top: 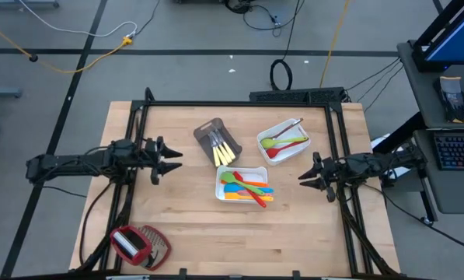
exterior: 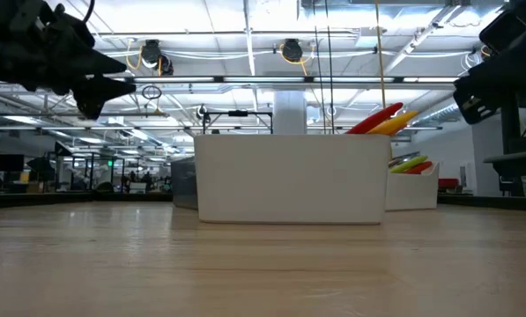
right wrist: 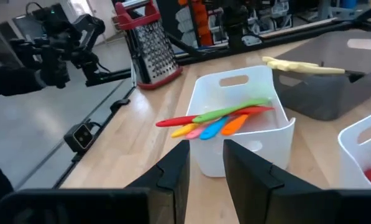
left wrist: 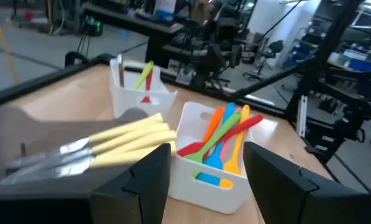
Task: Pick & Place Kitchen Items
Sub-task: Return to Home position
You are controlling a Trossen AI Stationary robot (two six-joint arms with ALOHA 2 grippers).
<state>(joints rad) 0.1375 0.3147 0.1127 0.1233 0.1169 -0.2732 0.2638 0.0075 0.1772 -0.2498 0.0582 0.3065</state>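
Coloured utensils point(top: 247, 189) – red, orange, yellow, green and blue – lay heaped in the centre bin point(top: 221, 180), some of their ends sticking out over its rim. Just beside that bin stood the grey tray point(top: 207, 129), holding the knives point(top: 225, 152) side by side with their pale yellow handles pointing toward the centre bin. The right bin point(top: 264, 138), set at an angle near the other two, held green and red spoons point(top: 286, 143) and a thin brown utensil lying beside them. The grater point(top: 138, 245) lay well apart from all this, near the table point(top: 193, 233) corner on the left arm's side. The left gripper point(top: 172, 162) hung above the table beside the tray, its fingers point(left wrist: 145, 177) about half open and holding nothing. The right gripper point(top: 305, 179) hung opposite, beyond the bins, also empty – its fingers point(right wrist: 173, 174) only a narrow gap apart.
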